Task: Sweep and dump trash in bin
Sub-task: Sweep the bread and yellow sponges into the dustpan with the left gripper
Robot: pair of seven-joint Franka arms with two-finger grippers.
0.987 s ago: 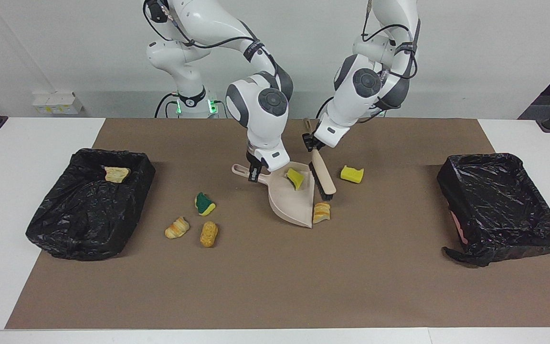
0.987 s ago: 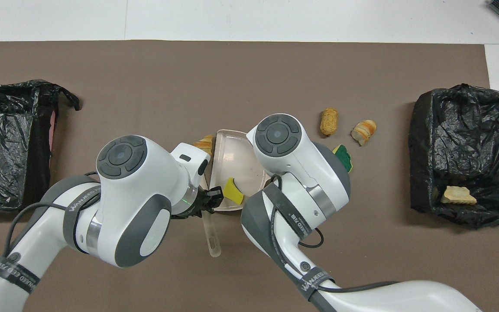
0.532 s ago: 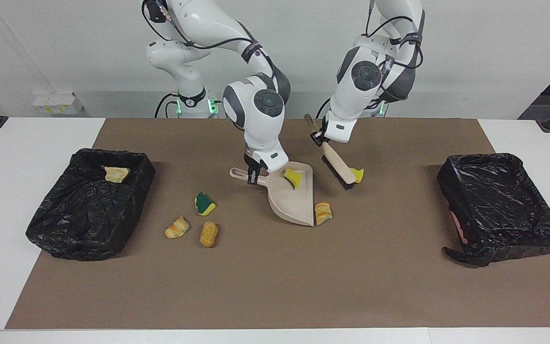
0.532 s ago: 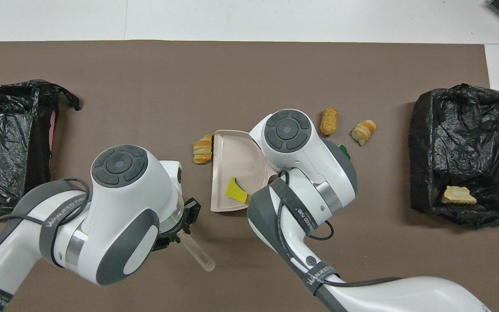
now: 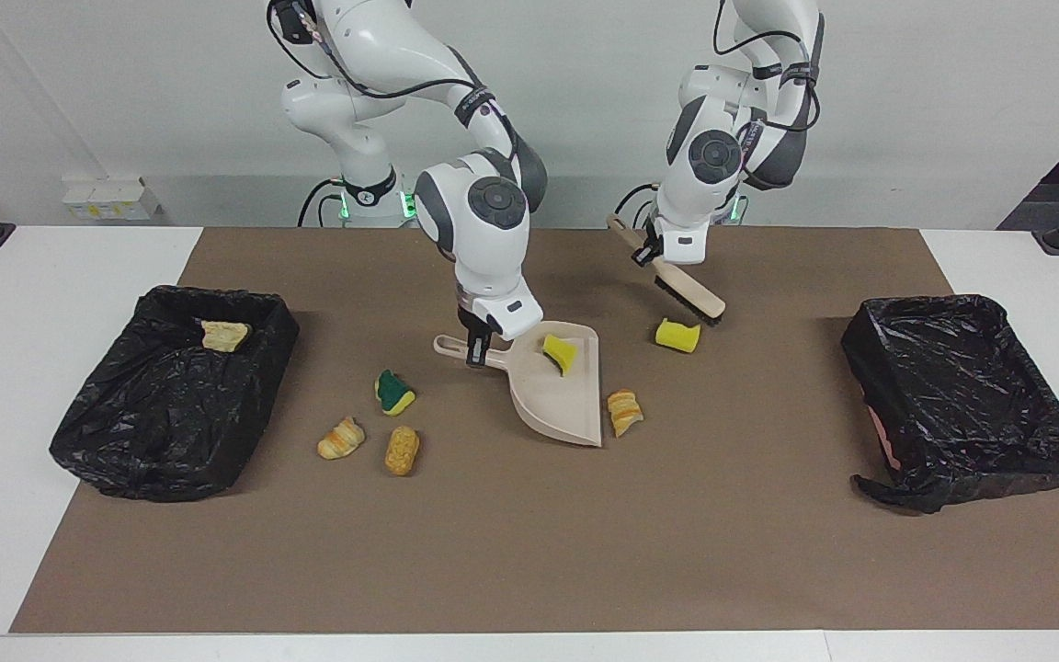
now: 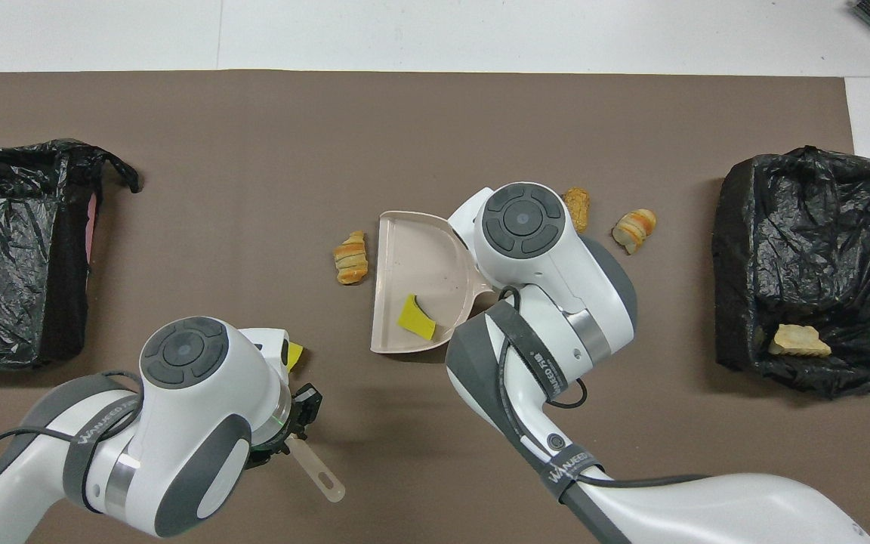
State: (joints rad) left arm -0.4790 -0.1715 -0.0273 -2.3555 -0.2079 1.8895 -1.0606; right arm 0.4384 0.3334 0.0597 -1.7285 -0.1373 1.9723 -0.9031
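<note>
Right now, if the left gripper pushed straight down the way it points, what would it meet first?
Probably bare brown mat. The left gripper, shut on the brush, points down near the yellow sponge chunk, which looks clear of its line; depth is uncertain.

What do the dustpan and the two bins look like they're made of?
Dustpan: smooth, matte beige shell with a moulded rim, probably hard plastic. Both bins, one at the right arm's end and one at the left arm's end: lined with thin, glossy black plastic film, wrinkled and catching light; the box under each liner is hidden.
</note>
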